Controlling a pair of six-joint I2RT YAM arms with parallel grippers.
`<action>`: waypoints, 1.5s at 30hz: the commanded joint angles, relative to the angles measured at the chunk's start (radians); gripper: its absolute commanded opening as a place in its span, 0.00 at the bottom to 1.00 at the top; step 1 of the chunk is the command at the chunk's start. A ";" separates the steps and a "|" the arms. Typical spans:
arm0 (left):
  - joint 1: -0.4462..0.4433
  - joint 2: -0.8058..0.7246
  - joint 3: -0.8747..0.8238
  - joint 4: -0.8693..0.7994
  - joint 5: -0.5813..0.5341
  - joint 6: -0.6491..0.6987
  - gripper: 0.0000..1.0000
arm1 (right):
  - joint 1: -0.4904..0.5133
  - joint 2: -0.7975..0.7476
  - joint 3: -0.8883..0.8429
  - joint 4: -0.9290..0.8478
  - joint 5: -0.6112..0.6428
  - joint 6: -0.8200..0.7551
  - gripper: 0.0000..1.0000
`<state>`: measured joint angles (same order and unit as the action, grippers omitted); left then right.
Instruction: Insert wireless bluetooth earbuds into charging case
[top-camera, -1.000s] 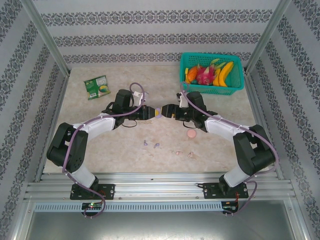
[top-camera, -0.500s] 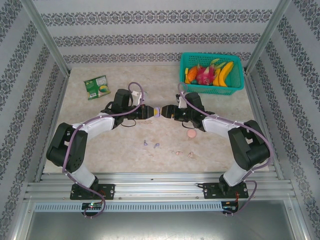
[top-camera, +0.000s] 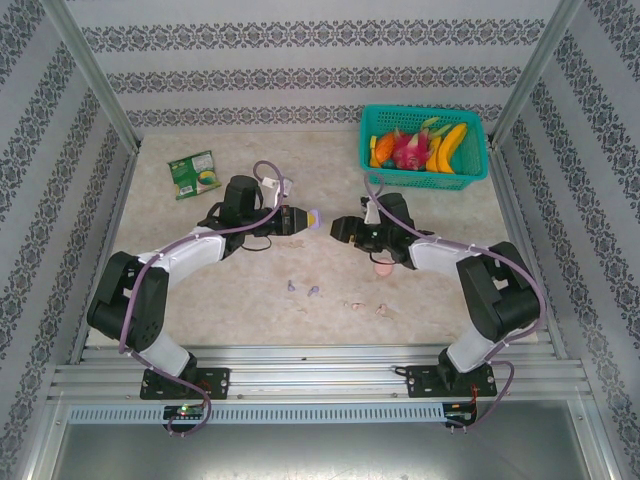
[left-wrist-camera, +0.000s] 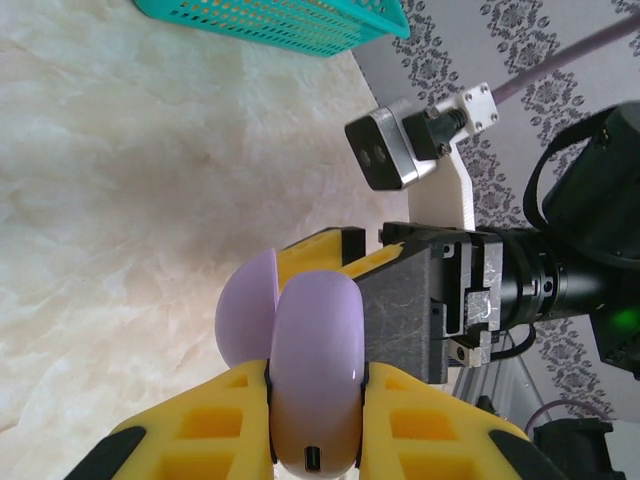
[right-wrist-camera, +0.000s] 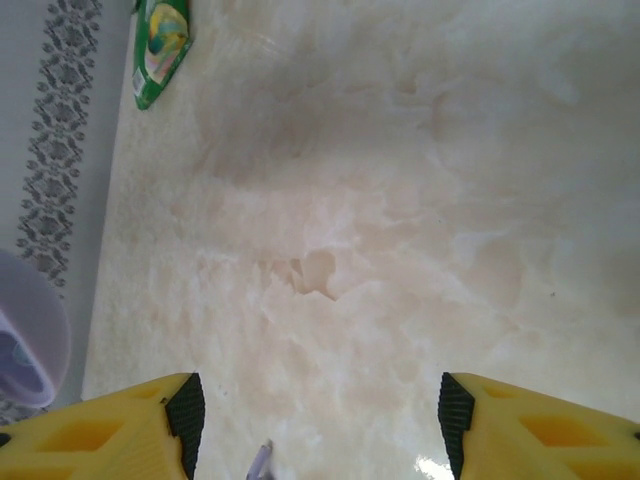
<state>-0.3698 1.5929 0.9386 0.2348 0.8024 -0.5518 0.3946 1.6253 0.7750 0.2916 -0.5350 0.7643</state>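
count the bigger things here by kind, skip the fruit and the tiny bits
charging cases: 2, a lilac case and a pink case
green packet: 1
teal basket: 1
total: 4

The table (top-camera: 240, 300) is seen whole from high behind the arms (top-camera: 190, 250), while the wrist views are close, the left on the case it holds and the right mostly on the table top, the lilac case (left-wrist-camera: 315, 370) being shared by all three.
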 joint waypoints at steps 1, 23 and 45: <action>0.021 -0.001 -0.040 0.154 0.021 -0.076 0.00 | 0.000 -0.031 -0.034 0.148 -0.035 0.134 0.64; 0.040 0.076 -0.127 0.540 0.041 -0.313 0.00 | 0.053 0.129 -0.015 0.565 -0.025 0.440 0.48; 0.041 0.074 -0.126 0.495 0.039 -0.283 0.00 | 0.016 0.043 -0.080 0.557 -0.025 0.423 0.45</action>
<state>-0.3325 1.6653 0.8116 0.7185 0.8192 -0.8463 0.4206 1.6985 0.7040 0.8055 -0.5591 1.2053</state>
